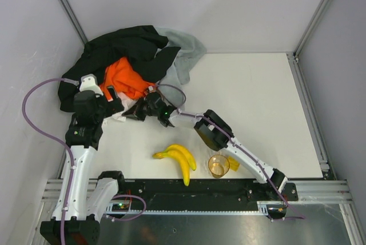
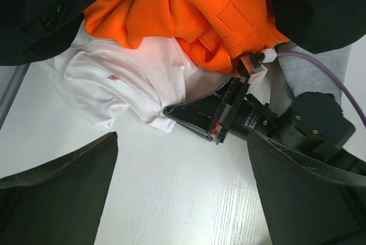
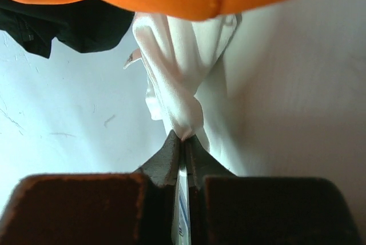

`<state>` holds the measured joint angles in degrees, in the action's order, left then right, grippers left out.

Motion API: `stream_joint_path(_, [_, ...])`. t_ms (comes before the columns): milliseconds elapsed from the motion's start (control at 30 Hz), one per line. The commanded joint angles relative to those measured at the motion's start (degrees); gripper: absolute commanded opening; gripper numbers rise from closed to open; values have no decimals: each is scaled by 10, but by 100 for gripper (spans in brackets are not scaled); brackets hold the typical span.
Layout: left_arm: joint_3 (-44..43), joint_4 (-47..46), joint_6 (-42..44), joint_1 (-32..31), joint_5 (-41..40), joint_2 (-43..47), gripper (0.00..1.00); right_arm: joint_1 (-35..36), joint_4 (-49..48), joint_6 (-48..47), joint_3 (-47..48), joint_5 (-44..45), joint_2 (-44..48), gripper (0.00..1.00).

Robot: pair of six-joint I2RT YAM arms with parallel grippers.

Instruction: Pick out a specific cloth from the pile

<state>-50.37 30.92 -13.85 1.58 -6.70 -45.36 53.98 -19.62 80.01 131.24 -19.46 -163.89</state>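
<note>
The pile lies at the back left: a black garment [image 1: 123,45], an orange cloth [image 1: 127,79] and a grey cloth [image 1: 186,51]. The small white cloth [image 2: 123,79] sticks out from under the orange cloth [image 2: 194,11] at the pile's near edge; in the top view a bit of the white cloth [image 1: 119,117] shows. My right gripper [image 3: 184,140] is shut on a bunched edge of the white cloth [image 3: 177,68]; this gripper also shows in the left wrist view [image 2: 171,111]. My left gripper [image 2: 183,193] is open and empty high over the pile's near edge.
Two bananas [image 1: 180,156] lie near the table's front edge, with a clear orange cup [image 1: 218,165] and a small yellow piece [image 1: 233,163] to their right. Walls close in at the left and back. A purple cable [image 2: 326,73] runs over the right wrist.
</note>
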Motion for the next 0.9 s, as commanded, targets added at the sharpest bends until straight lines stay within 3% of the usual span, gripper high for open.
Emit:
stream_joint_path(0, [4, -21, 15, -5, 9, 1, 100, -24, -40, -25, -110, -24, 116, 0])
stream_joint_path(400, [5, -21, 15, -10, 4, 5, 100, -63, -122, -108, -513, 8, 380, 0])
stream_joint_path(600, [6, -21, 15, -11, 5, 3, 100, -66, -81, -181, -572, 28, 452, 1])
stream_joint_path(700, [6, -22, 13, -11, 9, -3, 100, -64, -78, -202, -573, 20, 459, 16])
stream_joint_path(867, [1, -26, 7, -11, 63, -39, 100, -64, -49, -231, -573, 7, 468, 61])
